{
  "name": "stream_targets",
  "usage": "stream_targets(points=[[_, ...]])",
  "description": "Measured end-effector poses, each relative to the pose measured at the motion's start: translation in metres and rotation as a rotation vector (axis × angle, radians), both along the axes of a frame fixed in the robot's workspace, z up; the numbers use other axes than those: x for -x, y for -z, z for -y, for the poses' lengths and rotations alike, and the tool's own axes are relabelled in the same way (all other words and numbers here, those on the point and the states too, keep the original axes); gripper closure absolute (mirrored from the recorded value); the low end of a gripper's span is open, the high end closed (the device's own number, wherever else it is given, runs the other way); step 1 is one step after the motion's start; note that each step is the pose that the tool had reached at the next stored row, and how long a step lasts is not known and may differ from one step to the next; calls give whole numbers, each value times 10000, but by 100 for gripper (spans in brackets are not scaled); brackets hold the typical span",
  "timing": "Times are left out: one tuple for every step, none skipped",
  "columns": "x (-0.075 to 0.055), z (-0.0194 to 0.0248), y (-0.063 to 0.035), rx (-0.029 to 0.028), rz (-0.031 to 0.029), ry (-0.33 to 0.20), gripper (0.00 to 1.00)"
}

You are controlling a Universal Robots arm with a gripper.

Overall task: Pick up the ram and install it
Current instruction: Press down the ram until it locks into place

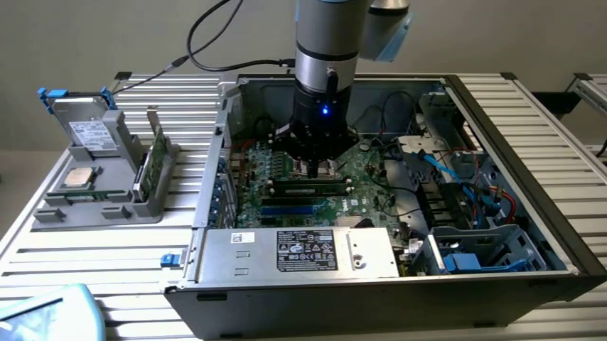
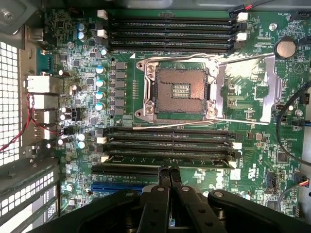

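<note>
Scanning from nine o'clock in the exterior view, the grey holder carries a silver processor and an upright green card, well apart from the open computer case. Centre stage, the gripper hangs over the motherboard with fingers clenched on nothing, and the ram lies along a memory slot just at its six o'clock, though whether they touch I cannot tell. Over at three o'clock, blue cables trail through the case.
</note>
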State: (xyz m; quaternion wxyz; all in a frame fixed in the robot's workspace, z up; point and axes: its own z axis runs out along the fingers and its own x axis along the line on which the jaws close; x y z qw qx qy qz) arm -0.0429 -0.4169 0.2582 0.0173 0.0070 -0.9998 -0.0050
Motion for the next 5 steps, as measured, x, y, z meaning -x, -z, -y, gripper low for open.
stream_targets(points=[[0,0,0,-1,0,0,90],[0,0,0,-2,0,-1,90],[0,0,0,-1,0,-1,90],[0,0,0,-2,0,-1,90],[0,0,0,-1,0,-1,90]])
